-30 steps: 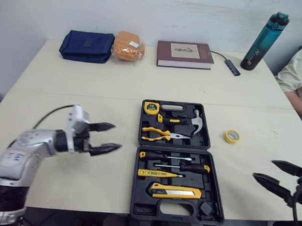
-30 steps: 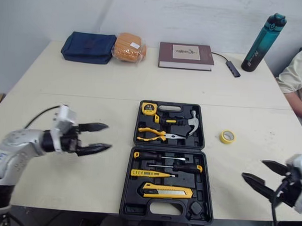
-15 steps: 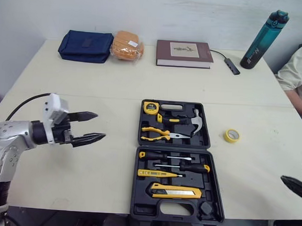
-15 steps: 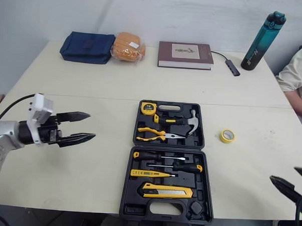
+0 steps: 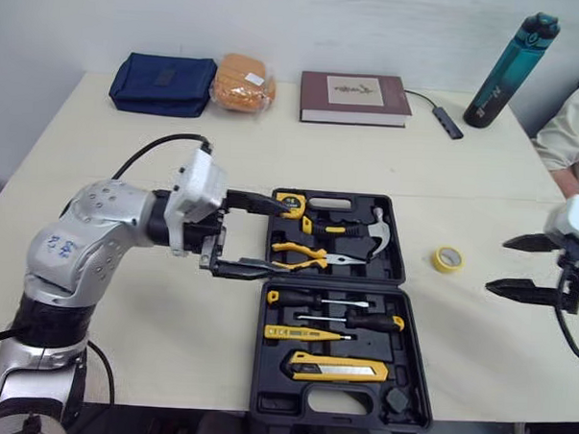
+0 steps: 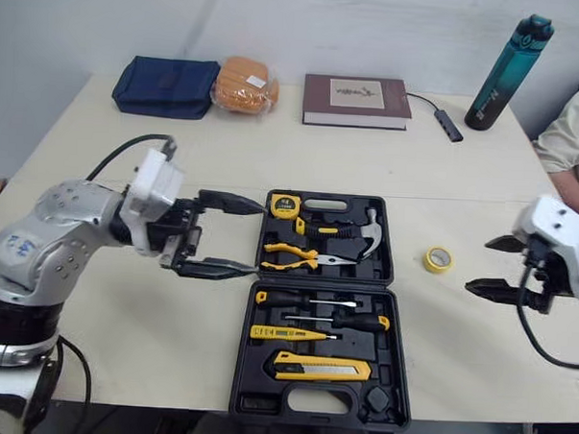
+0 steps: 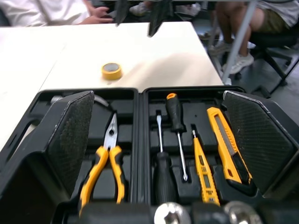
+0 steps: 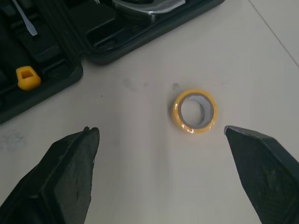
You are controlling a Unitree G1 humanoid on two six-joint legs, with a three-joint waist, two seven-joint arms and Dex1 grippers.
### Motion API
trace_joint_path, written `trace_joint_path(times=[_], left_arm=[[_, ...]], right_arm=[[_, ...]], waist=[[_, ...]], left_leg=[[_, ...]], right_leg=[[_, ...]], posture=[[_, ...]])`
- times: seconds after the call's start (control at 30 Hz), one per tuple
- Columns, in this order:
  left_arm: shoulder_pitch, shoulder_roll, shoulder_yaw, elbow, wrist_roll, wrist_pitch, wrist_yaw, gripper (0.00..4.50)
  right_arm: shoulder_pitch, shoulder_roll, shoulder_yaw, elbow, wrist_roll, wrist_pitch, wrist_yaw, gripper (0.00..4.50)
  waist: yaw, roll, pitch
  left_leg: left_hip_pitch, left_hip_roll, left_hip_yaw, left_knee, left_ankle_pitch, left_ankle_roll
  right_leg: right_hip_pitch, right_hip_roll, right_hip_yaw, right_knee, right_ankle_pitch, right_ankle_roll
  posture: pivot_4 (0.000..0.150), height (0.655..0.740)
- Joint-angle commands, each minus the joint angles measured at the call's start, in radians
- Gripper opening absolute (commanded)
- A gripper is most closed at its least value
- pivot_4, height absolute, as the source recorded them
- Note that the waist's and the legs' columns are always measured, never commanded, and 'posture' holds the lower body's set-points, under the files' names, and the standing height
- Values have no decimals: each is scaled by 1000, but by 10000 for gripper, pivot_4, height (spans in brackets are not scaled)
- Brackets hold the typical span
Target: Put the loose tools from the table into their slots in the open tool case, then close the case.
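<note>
Two end effectors spread wide: left end effector at left edge of open tool case; right end effector near yellow tape roll, loose on surface right of case.

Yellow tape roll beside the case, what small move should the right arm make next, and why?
Probably ease the right gripper toward the yellow tape roll and lower over it. The roll lies loose on the table, apart from the tool case, and the gripper is open and facing it, with nothing between them.
</note>
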Motion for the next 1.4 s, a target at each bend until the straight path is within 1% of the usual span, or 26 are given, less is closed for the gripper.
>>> trace_joint_path(times=[0.03,0.07,0.1,0.17,0.27,0.33,0.4,0.43,0.73,1.0,1.07,1.17,1.2,1.23,1.33,1.4], left_arm=[[-22,-30,-10,-1,-14,4,6,44800],[-20,-41,-14,-5,-20,8,7,44800],[-18,-54,-17,-10,-28,14,11,44800],[-17,-74,-21,-17,-35,24,19,44800],[-15,-102,-41,-23,-16,15,34,44800],[-12,-112,-48,-28,-5,11,40,45000],[-9,-115,-49,-32,-3,10,45,45000],[-5,-116,-49,-35,-2,10,48,45000],[7,-120,-54,-46,2,4,58,45000],[2,-129,-65,-41,11,-10,63,45000],[2,-129,-65,-42,11,-11,63,45000],[3,-128,-66,-43,12,-12,62,45000],[4,-128,-67,-44,13,-13,61,45000],[6,-128,-68,-46,13,-12,61,45000],[14,-128,-73,-55,9,-8,60,45000],[21,-128,-78,-56,11,-12,57,45000]], right_arm=[[-163,33,148,79,-128,-4,36,45000],[-207,47,199,99,-166,-15,59,45000],[-241,59,246,119,-203,-31,84,45000],[-287,79,304,153,-254,-61,122,45000],[-386,166,365,258,-329,-108,104,45000],[-419,200,385,299,-358,-135,114,39493],[-426,212,391,314,-376,-161,133,31305],[-431,217,395,321,-385,-173,140,26177],[-519,303,431,433,-475,-240,173,26177],[-575,381,456,538,-540,-282,168,26177],[-578,387,454,548,-550,-293,173,20554],[-578,389,446,550,-558,-300,179,8242],[-577,387,443,546,-558,-300,182,2760],[-574,383,439,540,-557,-299,185,695],[-549,348,412,483,-536,-316,208,695],[-495,297,354,347,-428,-302,287,695]], waist=[[-1,1,1],[-1,2,1],[-1,2,1],[-2,2,2],[-6,3,2],[-11,3,2],[-14,3,2],[-14,3,2],[-30,3,2],[-29,3,2],[-29,3,2],[-29,3,2],[-29,3,2],[-29,3,2],[-29,3,2],[-27,4,2]], left_leg=[[-3,0,0,3,0,0],[-10,1,0,9,0,0],[-12,1,0,10,0,0],[-12,1,0,11,0,0],[-11,1,0,13,0,0],[-11,1,1,13,0,0],[-11,1,0,13,0,0],[-11,2,0,13,0,0],[-10,2,0,14,0,-1],[-10,2,0,14,1,-1],[-10,2,0,14,1,-1],[-10,1,0,14,1,-1],[-10,2,0,14,1,-1],[-10,2,0,14,1,-1],[-10,2,0,14,1,-1],[-10,2,0,14,1,-1]], right_leg=[[-4,0,0,3,0,0],[-10,0,0,7,0,0],[-12,0,0,9,0,-1],[-12,0,0,11,-1,-1],[-12,0,0,12,-1,-2],[-12,0,1,13,-1,-1],[-12,0,0,13,-1,-2],[-12,1,0,14,-1,-2],[-12,0,0,15,-1,-2],[-12,0,0,16,-1,-2],[-12,0,0,16,-1,-2],[-12,0,0,16,-1,-2],[-12,0,0,16,-1,-2],[-12,0,0,16,-1,-2],[-12,0,0,16,-1,-2],[-12,0,0,16,-1,-2]], posture=[[1500,7400],[1500,7400],[1500,7400],[1500,7400],[1500,7400],[1500,7400],[1500,7400],[1500,7400],[1500,7400],[1500,7400],[1500,7400],[1500,7400],[1500,7400],[1500,7400],[1500,7400],[1500,7400]])
